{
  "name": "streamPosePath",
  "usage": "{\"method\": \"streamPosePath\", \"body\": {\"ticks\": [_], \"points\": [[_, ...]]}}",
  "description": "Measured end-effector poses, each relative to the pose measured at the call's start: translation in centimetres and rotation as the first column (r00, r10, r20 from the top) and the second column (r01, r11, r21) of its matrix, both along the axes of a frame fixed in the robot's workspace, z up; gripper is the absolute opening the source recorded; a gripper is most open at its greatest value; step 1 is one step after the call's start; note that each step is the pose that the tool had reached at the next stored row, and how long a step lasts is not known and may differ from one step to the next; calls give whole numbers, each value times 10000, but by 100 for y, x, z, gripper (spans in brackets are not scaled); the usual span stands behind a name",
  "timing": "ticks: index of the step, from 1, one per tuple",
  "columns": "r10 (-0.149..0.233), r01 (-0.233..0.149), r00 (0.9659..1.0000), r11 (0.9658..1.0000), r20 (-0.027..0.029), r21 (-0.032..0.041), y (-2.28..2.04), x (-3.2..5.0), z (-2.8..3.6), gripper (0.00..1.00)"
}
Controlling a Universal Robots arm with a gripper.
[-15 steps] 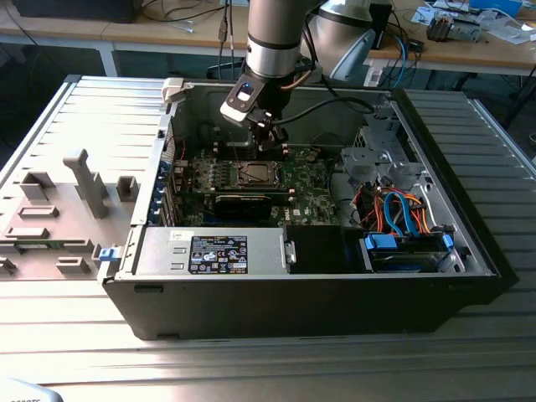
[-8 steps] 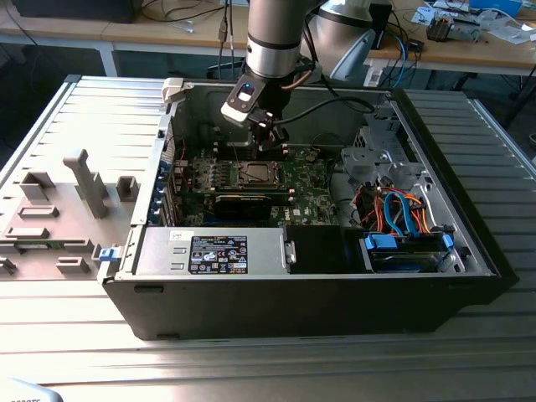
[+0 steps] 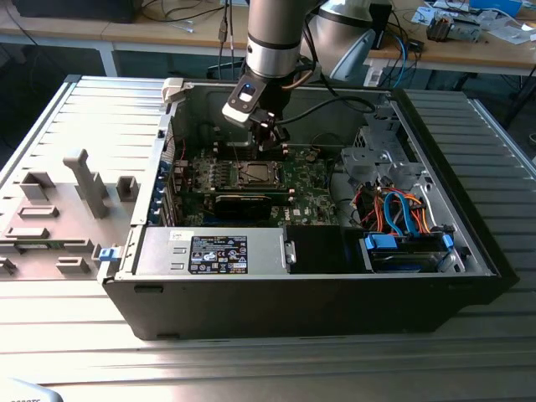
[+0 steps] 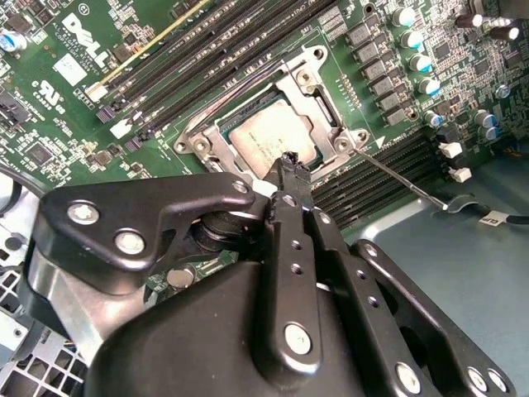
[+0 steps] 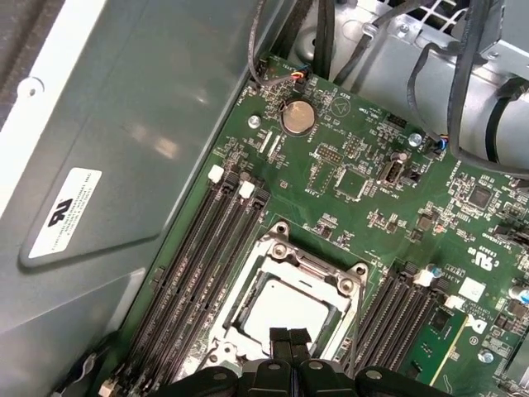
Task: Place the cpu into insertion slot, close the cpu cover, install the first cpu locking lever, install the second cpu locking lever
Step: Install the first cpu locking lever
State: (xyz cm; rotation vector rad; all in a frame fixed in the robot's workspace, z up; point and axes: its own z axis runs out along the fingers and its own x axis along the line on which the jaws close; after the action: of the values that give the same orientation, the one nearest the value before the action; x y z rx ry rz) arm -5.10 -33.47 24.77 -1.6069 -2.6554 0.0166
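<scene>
In the exterior view I see the memory slots (image 3: 213,173) behind and in front of the insertion slot (image 3: 255,174) mid-board. The cpu (image 4: 269,132) is seated in it, and the cpu cover (image 5: 307,266) seems to lie down around it. My gripper (image 4: 289,161) hangs at the socket's edge, fingers pressed together on nothing. A locking lever (image 4: 405,180) juts free beside the socket. My worry is the narrow tip slipping off that thin rod and gouging the circuit board (image 5: 297,207), or the unlatched cover lifting.
</scene>
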Motion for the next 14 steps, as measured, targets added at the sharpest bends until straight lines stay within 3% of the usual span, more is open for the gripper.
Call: {"method": "streamPosePath", "body": {"ticks": [14], "points": [[303,-303,9995,9995,0,0,0,0,0,11]]}}
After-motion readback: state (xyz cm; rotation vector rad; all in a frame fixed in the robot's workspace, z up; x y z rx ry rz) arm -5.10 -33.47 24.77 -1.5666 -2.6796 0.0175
